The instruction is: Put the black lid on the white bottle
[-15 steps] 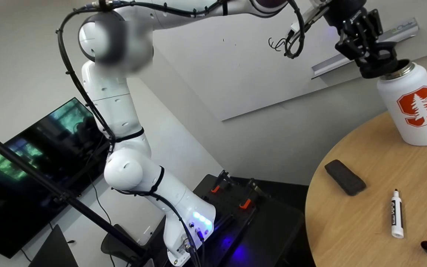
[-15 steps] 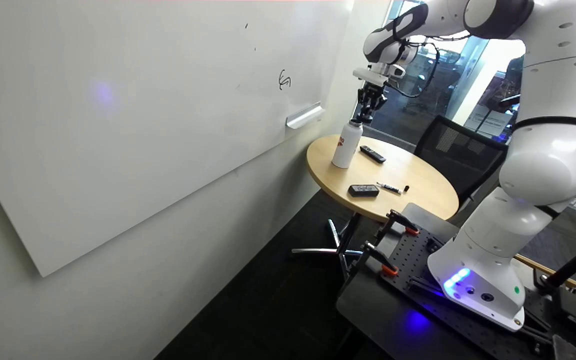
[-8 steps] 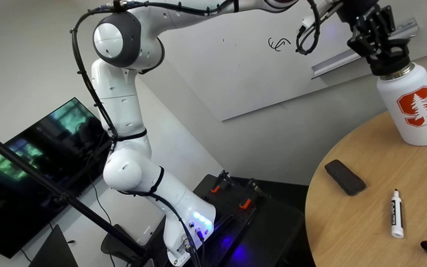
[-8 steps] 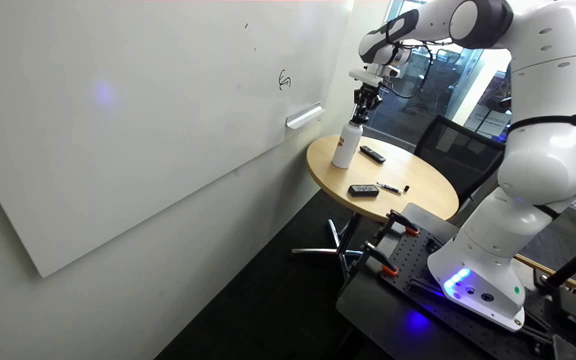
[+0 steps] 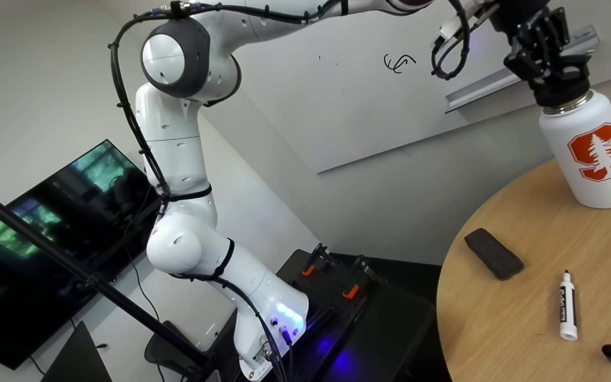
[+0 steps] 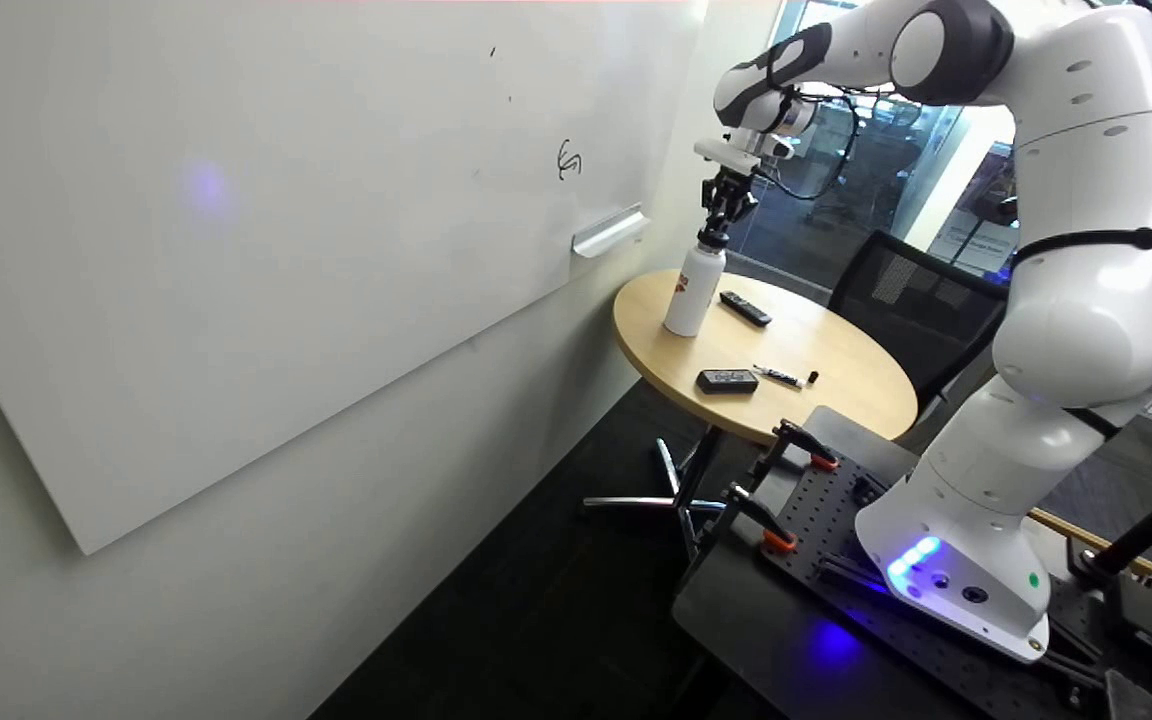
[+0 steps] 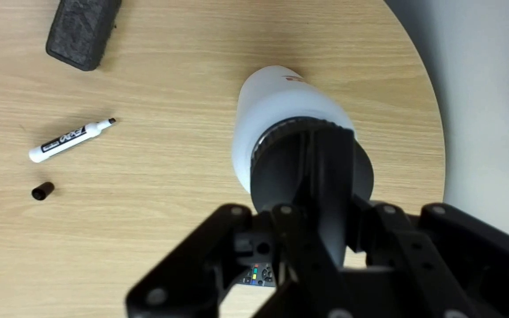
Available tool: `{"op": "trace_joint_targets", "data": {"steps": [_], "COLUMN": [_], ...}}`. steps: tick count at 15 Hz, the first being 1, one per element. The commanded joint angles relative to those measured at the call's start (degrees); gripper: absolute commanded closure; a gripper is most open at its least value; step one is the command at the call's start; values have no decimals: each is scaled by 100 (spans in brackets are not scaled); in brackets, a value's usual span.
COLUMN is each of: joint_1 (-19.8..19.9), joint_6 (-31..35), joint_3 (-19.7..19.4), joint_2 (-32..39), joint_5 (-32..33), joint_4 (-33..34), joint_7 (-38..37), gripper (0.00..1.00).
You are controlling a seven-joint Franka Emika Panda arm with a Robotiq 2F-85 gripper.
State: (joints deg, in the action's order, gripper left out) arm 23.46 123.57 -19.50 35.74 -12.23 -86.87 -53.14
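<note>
Black lid (image 5: 562,94): over the top of the white bottle (image 5: 593,151); full seating unclear.
Gripper (image 7: 327,216): clamped on the lid's loop (image 7: 336,161).
Lid-to-bottle step: likely aligning and seating.
Lid's next move: probably centring, pressing, perhaps twisting.

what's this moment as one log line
hand: gripping black lid | lid: atop white bottle, seating unclear | bottle: standing on table

A white marker (image 7: 72,138) lies uncapped on the round table (image 5: 496,323), a black marker cap (image 7: 43,191) near one end and a dark eraser (image 7: 82,35) near the other. A remote (image 6: 745,309) lies there, a black chair (image 6: 926,322) stands by the table, and a whiteboard (image 6: 336,250) hangs on the wall (image 6: 196,620)
</note>
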Motion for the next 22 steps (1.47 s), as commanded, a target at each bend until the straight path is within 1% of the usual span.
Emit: {"op": "trace_joint_targets", "data": {"steps": [1,8,9,10,11,15,18,19,22], "joint_1": [96,49,42,38,36,27,13,-2,-31], "joint_6": [-125,-127,-131,-127,-132,-151,-162,-182,-330], "joint_3": [88,73,68,65,62,48,14,-11,-63], "joint_2": [80,89,89,89,90,57,-143,-284,-664], "joint_5": [-124,-44,-33,-32,-29,-11,18,43,131], "joint_4": [221,195,194,192,192,165,15,-84,-274], "joint_7": [137,108,101,91,85,78,111,125,194], "gripper": [91,92,64,63,56,26,4,0,0]}}
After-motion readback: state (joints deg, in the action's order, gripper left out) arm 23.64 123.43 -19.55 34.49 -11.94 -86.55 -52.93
